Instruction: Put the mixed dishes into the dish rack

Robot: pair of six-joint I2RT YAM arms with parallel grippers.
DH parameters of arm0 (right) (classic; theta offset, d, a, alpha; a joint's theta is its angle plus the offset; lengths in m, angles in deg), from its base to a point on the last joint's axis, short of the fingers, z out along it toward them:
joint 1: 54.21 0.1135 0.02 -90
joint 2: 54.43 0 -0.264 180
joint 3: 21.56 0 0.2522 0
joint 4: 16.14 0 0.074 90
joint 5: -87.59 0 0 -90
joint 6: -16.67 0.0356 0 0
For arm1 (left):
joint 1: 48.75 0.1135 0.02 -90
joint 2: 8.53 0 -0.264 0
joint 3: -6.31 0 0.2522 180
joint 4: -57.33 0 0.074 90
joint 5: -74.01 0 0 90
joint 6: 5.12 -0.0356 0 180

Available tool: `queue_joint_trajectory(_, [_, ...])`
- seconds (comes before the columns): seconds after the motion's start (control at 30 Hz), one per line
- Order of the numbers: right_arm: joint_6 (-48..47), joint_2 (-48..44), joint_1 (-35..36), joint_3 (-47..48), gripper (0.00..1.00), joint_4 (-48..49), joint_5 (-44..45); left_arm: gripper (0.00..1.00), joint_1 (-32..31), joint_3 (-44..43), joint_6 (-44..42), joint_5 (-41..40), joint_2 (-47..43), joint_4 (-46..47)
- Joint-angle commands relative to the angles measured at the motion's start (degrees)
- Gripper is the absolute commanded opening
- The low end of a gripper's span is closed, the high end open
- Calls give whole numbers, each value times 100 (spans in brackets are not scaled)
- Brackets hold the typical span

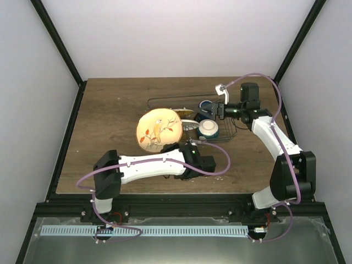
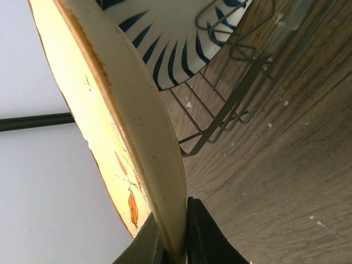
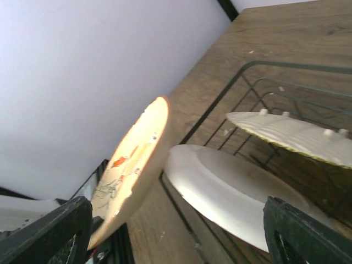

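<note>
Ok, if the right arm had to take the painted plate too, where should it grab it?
The free upper rim of the tan painted plate, opposite the left gripper shut on its lower rim. It is held tilted in the air at the dish rack's left end, so only the thin rim fits the jaws. Probably come from the rack side, the open right gripper straddling it.
</note>
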Motion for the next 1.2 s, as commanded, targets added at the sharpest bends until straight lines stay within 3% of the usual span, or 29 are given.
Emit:
queue_joint_trajectory(0.0, [42,-52,3,59,85,62,-761,0,-238,-256,40,-603,140,-179])
queue_joint_trajectory(0.77, [-230,-525,548,-488,85,-752,-626,0,-1098,-1152,-504,-1021,777,-181])
queue_joint_trajectory(0.93, [-224,-492,686,-499,75,-725,-674,0,-1171,-1370,-560,-1074,890,-183])
queue_joint_trajectory(1.17, [-303,-478,787,-481,72,-860,-718,0,-1196,-1504,-615,-1146,988,-178])
